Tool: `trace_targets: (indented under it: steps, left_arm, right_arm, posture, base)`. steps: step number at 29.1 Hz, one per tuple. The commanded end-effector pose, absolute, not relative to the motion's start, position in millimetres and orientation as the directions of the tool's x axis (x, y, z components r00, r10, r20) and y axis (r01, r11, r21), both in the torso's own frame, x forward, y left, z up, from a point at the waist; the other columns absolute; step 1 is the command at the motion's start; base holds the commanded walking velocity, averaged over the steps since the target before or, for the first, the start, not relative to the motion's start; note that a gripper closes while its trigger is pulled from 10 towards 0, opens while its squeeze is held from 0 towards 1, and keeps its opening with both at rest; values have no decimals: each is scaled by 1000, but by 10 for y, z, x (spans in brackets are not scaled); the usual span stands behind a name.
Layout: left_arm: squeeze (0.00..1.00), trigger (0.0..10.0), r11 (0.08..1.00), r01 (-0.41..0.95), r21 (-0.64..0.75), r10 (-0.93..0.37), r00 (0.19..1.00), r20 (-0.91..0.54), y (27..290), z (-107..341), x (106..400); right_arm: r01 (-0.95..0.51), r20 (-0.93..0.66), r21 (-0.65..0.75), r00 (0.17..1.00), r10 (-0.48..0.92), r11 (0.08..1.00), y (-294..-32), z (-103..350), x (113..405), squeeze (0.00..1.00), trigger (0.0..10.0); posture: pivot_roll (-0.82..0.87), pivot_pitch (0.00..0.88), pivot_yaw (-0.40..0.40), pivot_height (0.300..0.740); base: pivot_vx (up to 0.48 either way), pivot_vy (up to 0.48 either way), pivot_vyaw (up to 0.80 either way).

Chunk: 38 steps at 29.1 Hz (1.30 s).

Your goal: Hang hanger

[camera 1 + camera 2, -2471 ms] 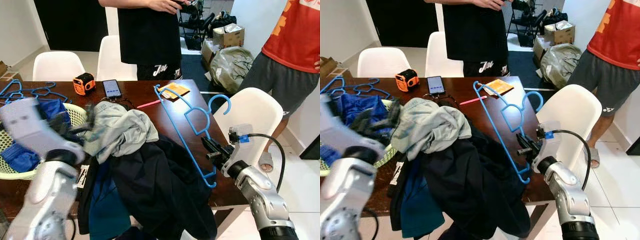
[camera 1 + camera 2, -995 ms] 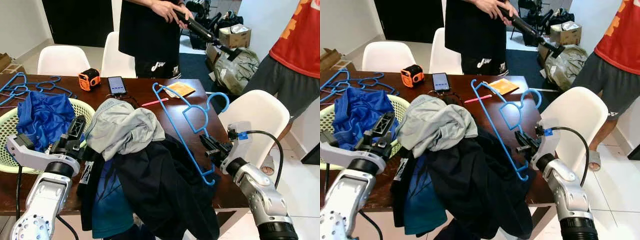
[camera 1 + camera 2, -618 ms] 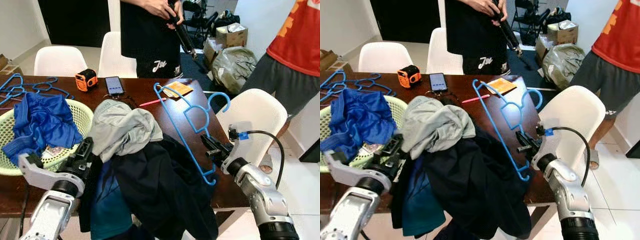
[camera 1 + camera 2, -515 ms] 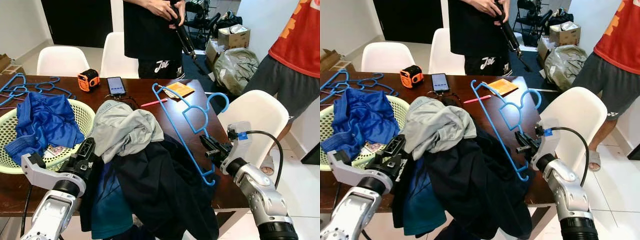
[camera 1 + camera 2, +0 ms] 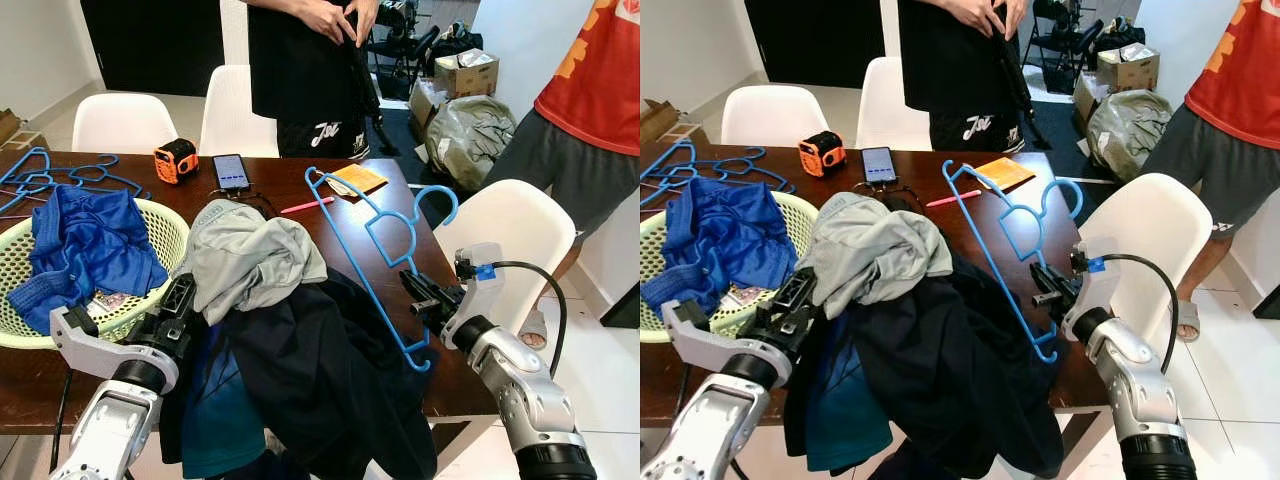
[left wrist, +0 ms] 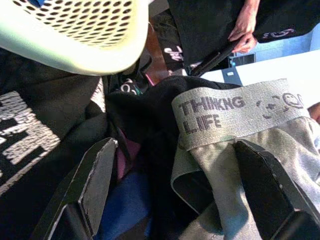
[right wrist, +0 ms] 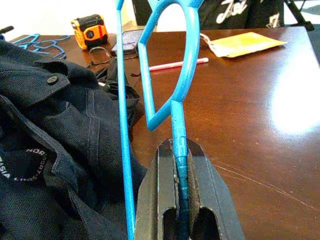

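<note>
While right gripper (image 5: 418, 292) clamps hanger (image 5: 375, 262), left gripper (image 5: 178, 304) has moved down.

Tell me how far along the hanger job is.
Done: the right gripper is shut on the blue plastic hanger. In hand: the open left gripper sits at the grey garment on the dark clothes pile. Left: nothing hangs on it yet.

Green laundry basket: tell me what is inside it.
The green laundry basket holds a crumpled blue garment and a small printed packet beside it. Whatever lies beneath the blue cloth is covered.
</note>
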State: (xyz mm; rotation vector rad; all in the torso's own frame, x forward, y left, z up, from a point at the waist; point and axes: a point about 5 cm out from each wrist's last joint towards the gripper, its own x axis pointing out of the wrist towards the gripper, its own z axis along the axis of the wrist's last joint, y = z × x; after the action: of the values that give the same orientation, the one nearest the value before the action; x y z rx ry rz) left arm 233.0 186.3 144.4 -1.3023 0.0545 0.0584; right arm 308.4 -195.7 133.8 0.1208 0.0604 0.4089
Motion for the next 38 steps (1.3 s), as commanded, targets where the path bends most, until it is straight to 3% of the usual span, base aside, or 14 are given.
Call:
trace_targets:
  steps: [1,3,4,7,8,17,23,24,25,26,27,33,35,38]
  left_arm:
    - [0,10000,78,-55,-995,-12,998,-56,1556,1405,2311]
    - [0,9765,97,-35,-995,-7,999,-36,1577,1443,2316]
    - [0,6471,118,-24,-993,-1,1000,-24,1594,1468,2320]
    - [0,6471,127,-16,-992,3,1000,-16,1605,1486,2327]
    - [0,0,144,-7,-990,5,1000,-7,1611,1504,2335]
    - [0,0,178,28,-984,22,999,32,1627,1602,2360]
    - [0,0,346,21,-938,88,995,55,1741,1722,2364]
    - [0,1843,429,17,-903,105,992,68,1775,1787,2373]
    - [0,1843,429,17,-903,105,992,68,1775,1787,2373]
    - [0,7451,532,23,-847,116,988,100,1809,1890,2390]
    - [0,10000,617,36,-786,120,983,139,1832,2027,2413]
    - [0,10000,767,74,-637,90,971,222,1827,2297,2458]
    - [0,10000,887,104,-450,34,957,288,1819,2506,2512]
    - [0,10000,918,110,-380,15,951,310,1821,2576,2533]
  right_arm:
    - [-388,-38,133,918,396,912,-1975,1323,3078,0,10000]
    - [-387,-37,133,918,394,913,-1976,1324,3077,0,10000]
    - [-386,-37,132,919,393,913,-1977,1325,3077,0,10000]
    - [-385,-37,132,919,393,913,-1979,1327,3079,0,10000]
    - [-385,-37,131,919,392,914,-1980,1329,3081,0,10000]
    - [-384,-38,128,919,391,914,-1988,1331,3089,0,10000]
    - [-385,-41,128,919,393,914,-1992,1326,3088,0,10000]
    - [-386,-42,128,918,393,914,-1993,1326,3088,0,10000]
    - [-386,-42,128,918,393,914,-1993,1326,3088,0,10000]
    - [-386,-42,129,918,394,914,-1993,1326,3088,0,10000]
    - [-386,-43,129,918,394,913,-1993,1326,3089,0,10000]
    - [-387,-43,130,918,395,913,-1992,1325,3089,0,10000]
    - [-387,-43,133,918,395,913,-1986,1320,3088,0,10000]
    - [-387,-43,134,918,395,912,-1984,1318,3088,0,10000]
  posture:
    - [-5,17,-61,740]
    - [-5,17,-61,740]
    - [-5,17,-61,740]
    - [-7,19,-61,740]
    - [-7,19,-61,740]
    - [-9,16,-65,740]
    - [-9,17,-67,740]
    - [-7,17,-69,740]
    - [-7,17,-69,740]
    - [-7,17,-69,740]
    - [-7,17,-69,740]
    - [-7,15,-69,740]
    - [-8,11,-66,740]
    - [-8,11,-66,740]
  base:
    - [0,0,0]
    - [0,0,0]
    - [0,0,0]
    - [0,0,0]
    - [0,0,0]
    - [0,0,0]
    - [0,0,0]
    - [0,0,0]
    - [0,0,0]
    - [0,0,0]
    - [0,0,0]
    - [0,0,0]
    - [0,0,0]
    - [0,0,0]
